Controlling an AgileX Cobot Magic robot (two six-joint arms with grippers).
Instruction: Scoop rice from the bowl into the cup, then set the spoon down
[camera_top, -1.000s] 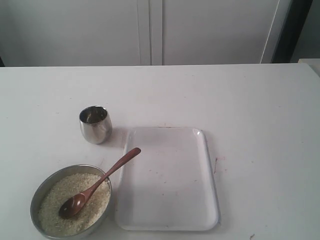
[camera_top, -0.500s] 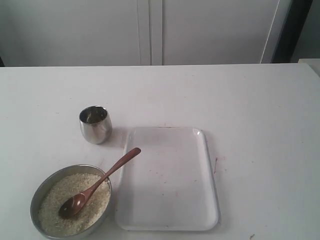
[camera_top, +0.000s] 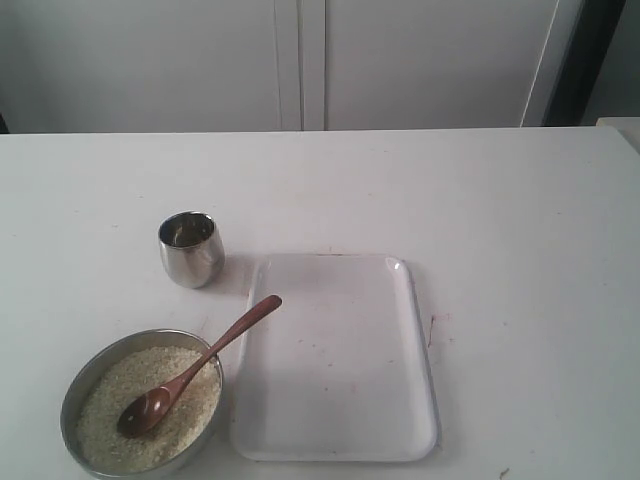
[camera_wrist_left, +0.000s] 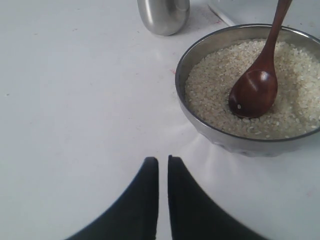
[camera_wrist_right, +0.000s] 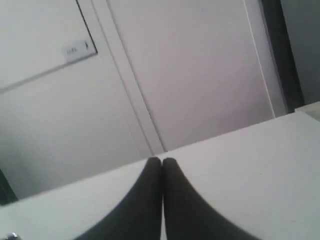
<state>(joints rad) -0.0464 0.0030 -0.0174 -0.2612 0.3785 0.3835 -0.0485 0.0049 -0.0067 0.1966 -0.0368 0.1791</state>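
Waiting to start: no scoop made yet

Spoon (camera_top: 195, 368) lies untouched, its head on the rice (camera_top: 115, 425) in the bowl (camera_top: 66, 410), its handle over the rim. Cup (camera_top: 190, 250) stands nearby, contents unclear. Left gripper (camera_wrist_left: 163, 165) is slightly open and right gripper (camera_wrist_right: 161, 162) is closed, both holding nothing. Grasping, scooping, pouring and setting down all seem left to do

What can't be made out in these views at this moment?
- Cup contents: exterior view, interior too small and dark.
- Cup's upper part: left wrist view, cut by the frame edge.
- Spoon handle end and part of the bowl: left wrist view, also cut by the edge.
- Both arms: outside the exterior view.
- Task things: only a bit of the cup's rim in the right wrist view, where the shut right gripper points away from them.
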